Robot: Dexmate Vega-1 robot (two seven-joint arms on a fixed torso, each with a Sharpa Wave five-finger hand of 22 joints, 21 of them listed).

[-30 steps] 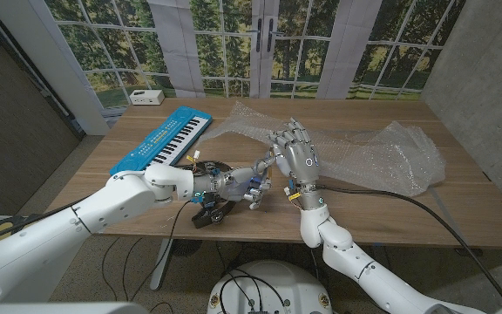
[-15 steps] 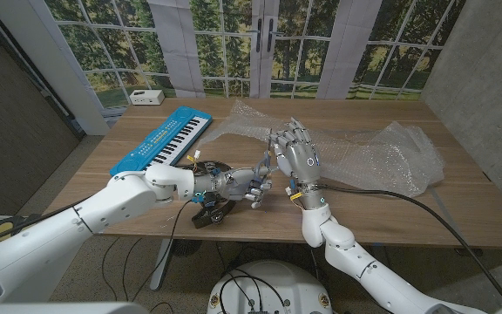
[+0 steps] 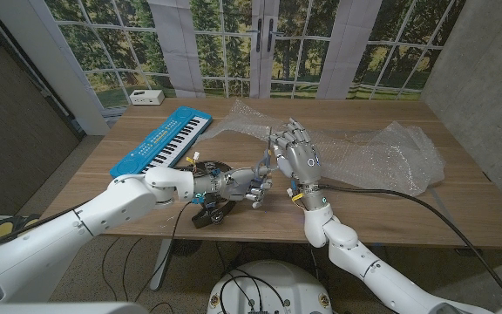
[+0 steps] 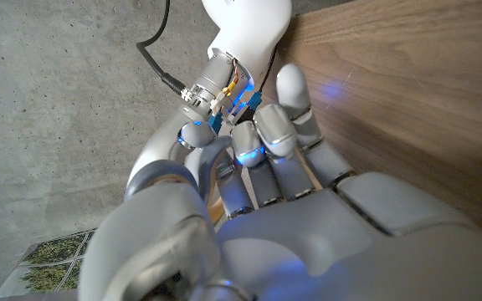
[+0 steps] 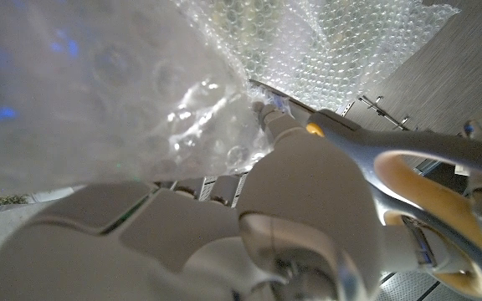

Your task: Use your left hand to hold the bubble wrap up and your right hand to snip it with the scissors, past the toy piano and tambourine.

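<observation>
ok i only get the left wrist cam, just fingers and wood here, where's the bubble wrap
Observer: In the head view the bubble wrap lies across the far right of the table, behind the raised right hand. It looks apart from the left hand.
Operator: and the scissors
Observer: The right wrist view shows the scissors in the left hand, with bubble wrap close in front of them.
Operator: piano in the way
Observer: No, the blue toy piano lies at the table's left side, off to the side of both hands.
</observation>
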